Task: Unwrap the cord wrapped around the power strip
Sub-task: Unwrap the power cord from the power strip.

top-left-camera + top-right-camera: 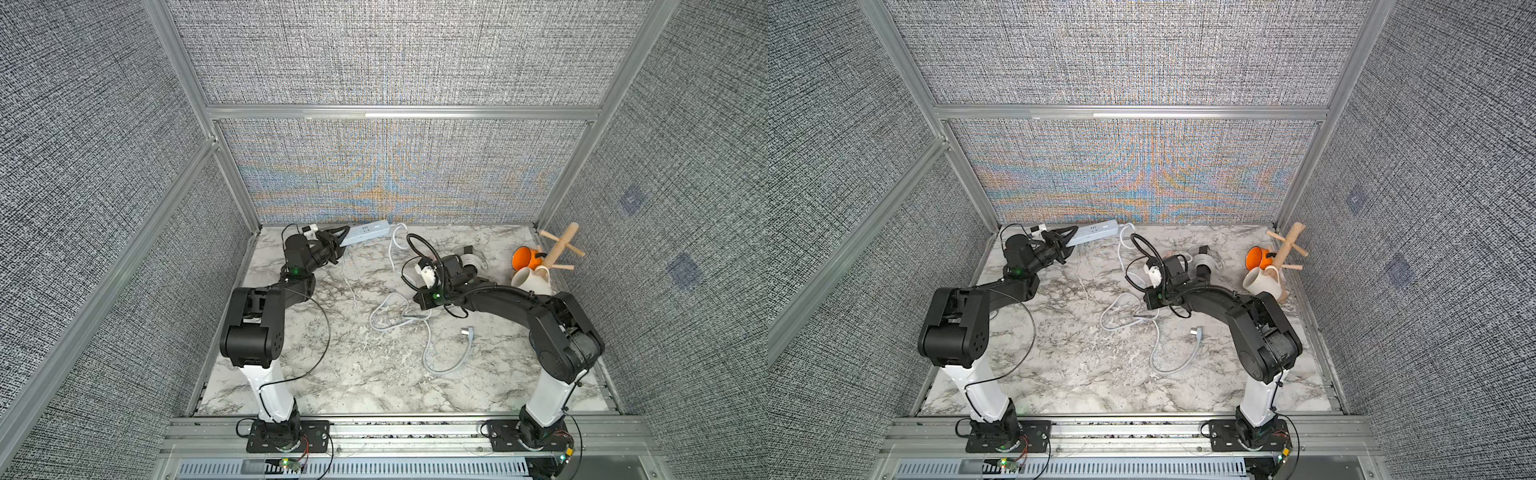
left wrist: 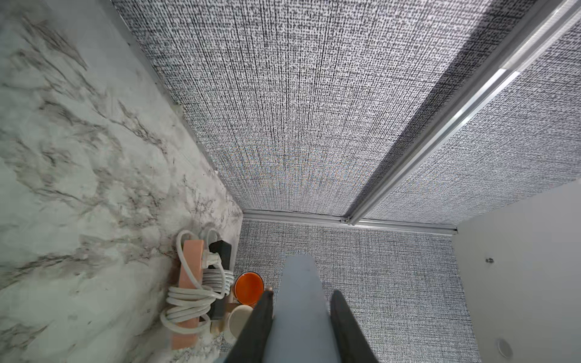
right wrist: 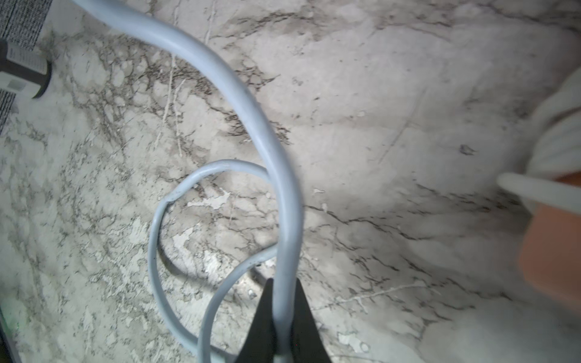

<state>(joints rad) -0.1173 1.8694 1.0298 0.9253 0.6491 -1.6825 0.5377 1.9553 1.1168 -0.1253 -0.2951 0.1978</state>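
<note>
The left claw (image 1: 343,241) holds one end of the power strip (image 1: 370,230), its cord (image 1: 427,338) lying loose across the table (image 1: 332,374).

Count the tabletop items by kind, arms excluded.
Power strips: 3 (pale blue power strip, pink power strip, black power strip)
Mugs: 2 (orange mug, cream mug)
Wooden mug tree: 1
Total: 6

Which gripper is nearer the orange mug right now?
Right. The right gripper pinches the cord mid-table, a short way from the orange mug; the left gripper clamps the power strip at the back wall, farther off.
</note>
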